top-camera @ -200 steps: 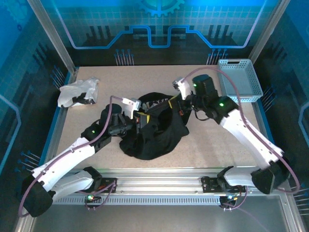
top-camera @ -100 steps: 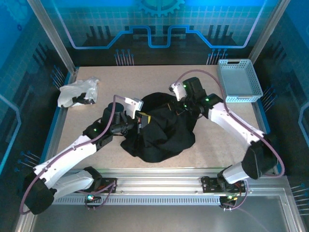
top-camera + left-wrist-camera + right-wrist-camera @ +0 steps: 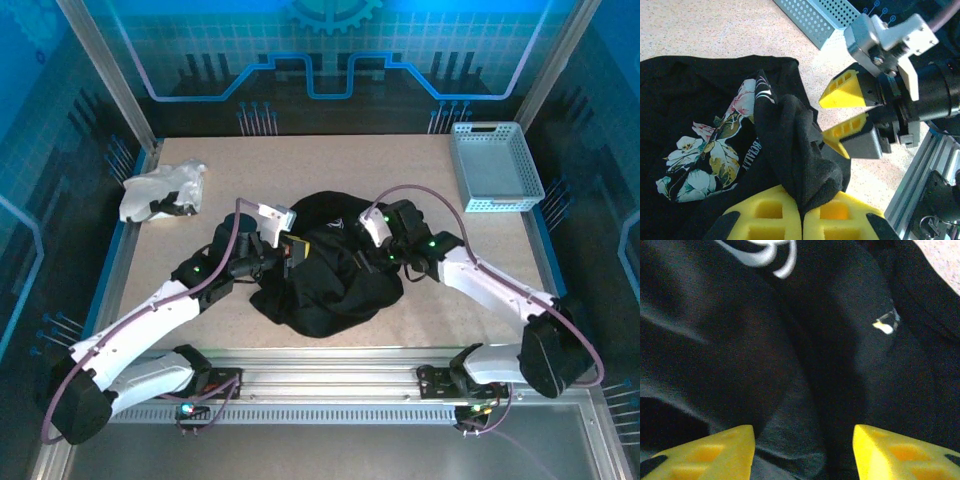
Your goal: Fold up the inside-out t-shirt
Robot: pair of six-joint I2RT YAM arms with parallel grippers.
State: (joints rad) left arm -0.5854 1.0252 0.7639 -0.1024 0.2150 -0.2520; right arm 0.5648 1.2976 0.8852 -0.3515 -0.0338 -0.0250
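Note:
The inside-out t-shirt [image 3: 335, 280] is a crumpled black heap in the middle of the table. Its floral print [image 3: 715, 155] shows in the left wrist view. My left gripper [image 3: 290, 247] is at the heap's left edge, and its yellow pads [image 3: 765, 220] are shut on a raised fold of the black cloth [image 3: 800, 150]. My right gripper [image 3: 368, 258] hovers low over the right part of the heap. It is open [image 3: 835, 117], with nothing between its fingers. In the right wrist view the right gripper [image 3: 804, 452] stands wide over dark fabric [image 3: 740, 340], near a small pale tag [image 3: 885, 326].
A whitish plastic bag lies crumpled at the table's far left. A light blue perforated basket [image 3: 495, 165] stands at the far right corner, and its edge [image 3: 815, 20] shows in the left wrist view. An aluminium rail [image 3: 330, 375] runs along the near edge.
My right gripper has opened and let go of the shirt, then moved down and nearer over the heap. The lifted cloth has slumped. The left gripper stays shut on its fold.

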